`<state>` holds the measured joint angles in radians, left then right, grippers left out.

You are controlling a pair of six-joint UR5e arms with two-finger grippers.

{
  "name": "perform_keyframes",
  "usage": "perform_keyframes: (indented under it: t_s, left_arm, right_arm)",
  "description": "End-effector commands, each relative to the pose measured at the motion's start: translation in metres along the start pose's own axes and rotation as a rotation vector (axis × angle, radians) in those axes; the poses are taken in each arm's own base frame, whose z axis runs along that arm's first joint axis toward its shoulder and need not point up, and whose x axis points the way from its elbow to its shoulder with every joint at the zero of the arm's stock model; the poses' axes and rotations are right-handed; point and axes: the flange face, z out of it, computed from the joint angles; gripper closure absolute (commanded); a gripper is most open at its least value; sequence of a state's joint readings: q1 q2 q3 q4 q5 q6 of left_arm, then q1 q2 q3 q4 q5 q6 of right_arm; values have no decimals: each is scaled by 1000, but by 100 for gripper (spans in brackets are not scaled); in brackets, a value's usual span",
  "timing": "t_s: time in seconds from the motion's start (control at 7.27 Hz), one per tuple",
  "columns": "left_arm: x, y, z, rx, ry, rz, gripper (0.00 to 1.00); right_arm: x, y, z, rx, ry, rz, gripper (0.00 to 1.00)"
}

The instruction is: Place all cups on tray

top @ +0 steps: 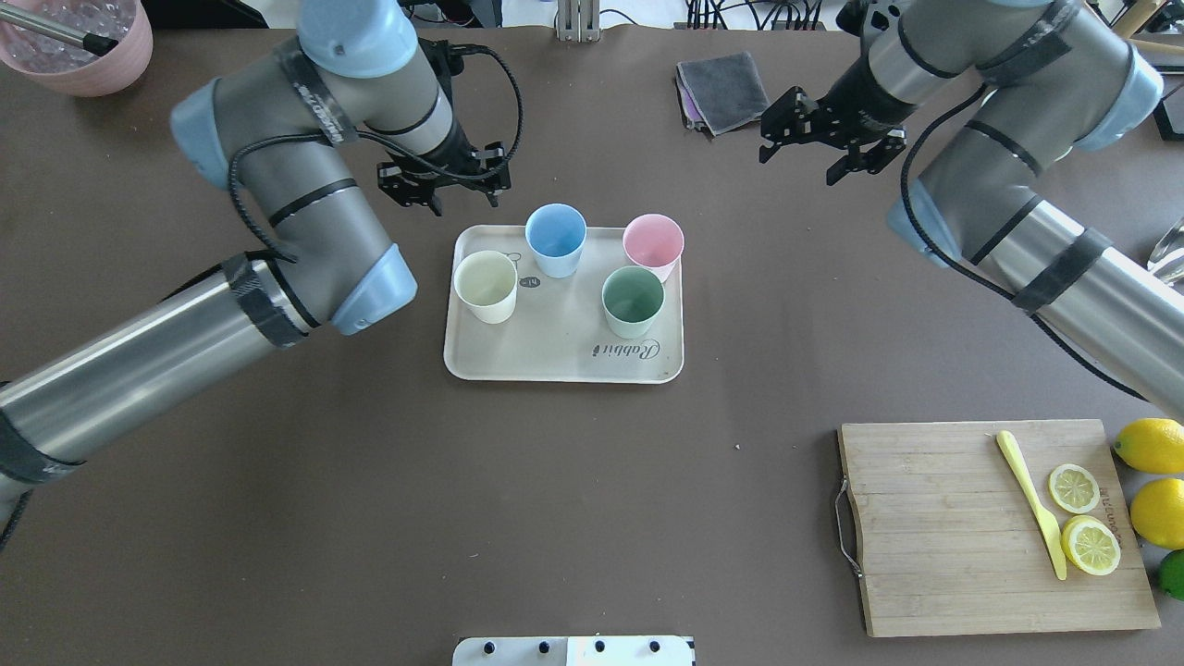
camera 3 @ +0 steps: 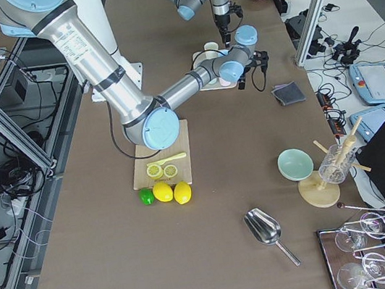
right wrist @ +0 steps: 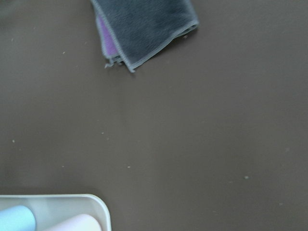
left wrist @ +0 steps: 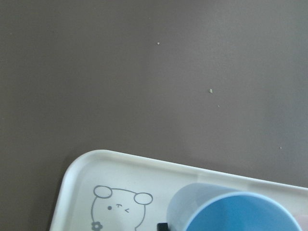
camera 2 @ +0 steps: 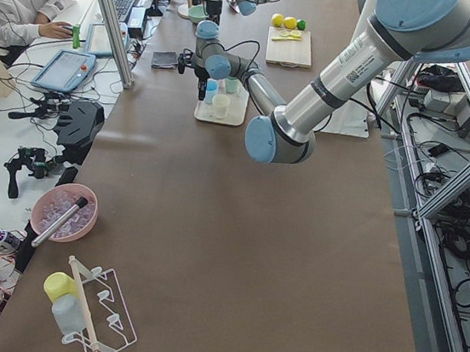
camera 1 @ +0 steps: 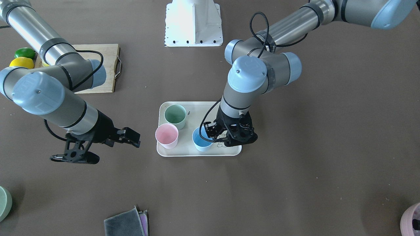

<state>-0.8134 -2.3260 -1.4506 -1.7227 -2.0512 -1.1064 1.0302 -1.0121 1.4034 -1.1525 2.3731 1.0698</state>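
The cream tray (top: 555,356) with "Rabbit" lettering lies mid-table. Upright on it stand a cream cup (top: 486,285), a blue cup (top: 556,239), a pink cup (top: 653,243) and a green cup (top: 634,301). My left gripper (top: 450,194) is open and empty, raised just beyond the tray's far left corner, near the blue cup (camera 1: 201,140). In the front-facing view the left arm hides the cream cup. The left wrist view shows the blue cup's rim (left wrist: 231,207) and the bunny drawing. My right gripper (top: 803,155) is open and empty, above bare table right of the tray.
A folded grey cloth (top: 721,85) lies at the far side. A wooden cutting board (top: 943,527) with lemon slices and a yellow knife (top: 1029,499) sits near right, with lemons (top: 1152,444) beside it. A pink bowl (top: 79,51) stands far left.
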Motion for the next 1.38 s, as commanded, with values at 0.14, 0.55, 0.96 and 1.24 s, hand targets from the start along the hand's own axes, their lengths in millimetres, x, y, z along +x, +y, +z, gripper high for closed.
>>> perform_keyframes:
  t_s: [0.14, 0.55, 0.96, 1.24]
  left_arm:
    - [-222, 9, -88, -8, -151, 215, 2]
    - [-474, 6, -165, -55, -160, 413, 2]
    - [-595, 48, -171, -83, -180, 447, 2]
    - [-606, 60, -164, -59, -181, 388, 2]
  right_arm:
    - [170, -3, -84, 63, 29, -105, 0]
    - [292, 5, -133, 72, 94, -182, 0]
    - [350, 6, -172, 20, 157, -263, 0]
    - [349, 12, -170, 5, 160, -256, 0]
